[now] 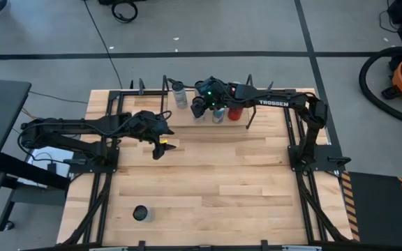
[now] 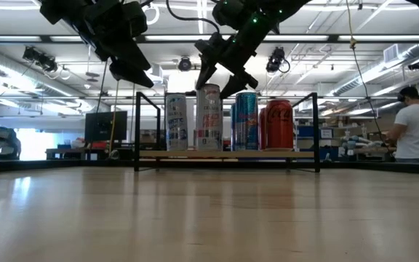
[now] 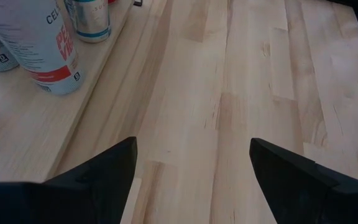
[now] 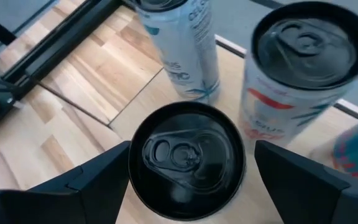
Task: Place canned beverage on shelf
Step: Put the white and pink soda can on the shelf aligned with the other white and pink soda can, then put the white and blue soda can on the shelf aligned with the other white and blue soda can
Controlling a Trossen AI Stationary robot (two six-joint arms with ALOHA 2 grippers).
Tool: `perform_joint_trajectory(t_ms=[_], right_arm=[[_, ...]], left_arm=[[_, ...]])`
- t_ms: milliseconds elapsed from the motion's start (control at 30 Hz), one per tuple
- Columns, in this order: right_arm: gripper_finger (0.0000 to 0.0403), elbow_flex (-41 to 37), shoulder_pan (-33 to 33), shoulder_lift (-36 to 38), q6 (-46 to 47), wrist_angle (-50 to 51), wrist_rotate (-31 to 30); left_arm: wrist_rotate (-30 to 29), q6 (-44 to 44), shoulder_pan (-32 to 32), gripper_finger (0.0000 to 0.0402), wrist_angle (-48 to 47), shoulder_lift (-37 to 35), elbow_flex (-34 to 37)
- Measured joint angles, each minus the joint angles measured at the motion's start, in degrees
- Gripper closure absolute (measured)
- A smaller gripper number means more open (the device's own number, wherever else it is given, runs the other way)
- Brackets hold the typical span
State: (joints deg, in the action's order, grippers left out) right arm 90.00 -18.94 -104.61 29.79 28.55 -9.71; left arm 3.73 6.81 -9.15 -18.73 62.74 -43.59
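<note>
Where the low pale-wood shelf (image 2: 228, 154) with its two black wire end frames stands at the far edge of the table, more than four cans stand upright on it in two rows, among them a pale white-and-blue can (image 2: 176, 121), a slim white can with red lettering (image 2: 209, 118), a blue can (image 2: 246, 121) and a red can (image 2: 278, 124). Another, dark-topped can (image 1: 140, 213) stands alone on the butcher-block tabletop (image 1: 208, 181), near the front edge and well apart from the shelf. The right gripper (image 2: 220, 78) hangs just above the white can with red lettering, its jaws apart on either side of the black lid and not clamping it. The left gripper (image 1: 160, 144) hovers over bare tabletop beside the shelf's left end, jaws apart and empty.
</note>
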Motion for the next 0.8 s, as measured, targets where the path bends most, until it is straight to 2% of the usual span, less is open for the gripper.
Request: perform_joint_trajectory(t_ms=[167, 800], right_arm=[[0.0057, 0.0, 0.09, 1.22, 0.02, 1.92, -2.64], [0.0057, -0.02, 0.2, 3.04, -0.96, -0.27, -2.67]], left_arm=[[0.01, 0.02, 0.02, 0.0088, -0.02, 0.0, 0.0], [0.01, 0.02, 0.01, 0.0088, 0.03, 0.0, 0.0]])
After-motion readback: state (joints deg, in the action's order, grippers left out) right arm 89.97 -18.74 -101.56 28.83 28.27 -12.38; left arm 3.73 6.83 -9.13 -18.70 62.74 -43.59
